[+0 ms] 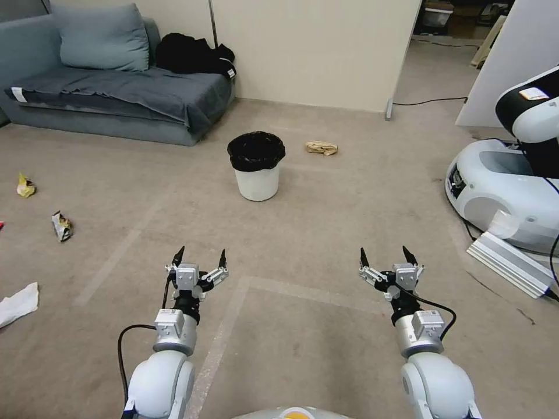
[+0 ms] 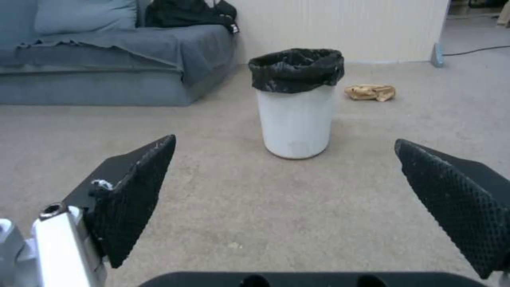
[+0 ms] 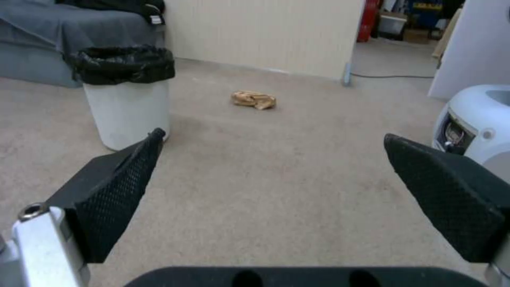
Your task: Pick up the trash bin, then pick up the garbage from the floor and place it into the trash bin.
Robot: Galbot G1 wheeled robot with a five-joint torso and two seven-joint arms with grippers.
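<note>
The trash bin point(image 1: 257, 181), a small white pail with a black bag liner, stands upright on the carpet ahead; it also appears as the bin point(image 2: 296, 119) and the bin point(image 3: 127, 107). Garbage lies around: a tan paper wad point(image 1: 321, 148) just right of the bin, a yellow wrapper point(image 1: 25, 186) and a crumpled packet point(image 1: 62, 226) at the left, white tissue point(image 1: 18, 302) at the near left. My left gripper point(image 1: 200, 256) and right gripper point(image 1: 384, 255) hover open and empty well short of the bin.
A grey sofa point(image 1: 116, 93) with dark clothing on it lines the back left wall. Another white robot base point(image 1: 501, 192) and a ribbed metal block point(image 1: 509, 263) sit at the right. A beige partition point(image 1: 314, 52) stands behind the bin.
</note>
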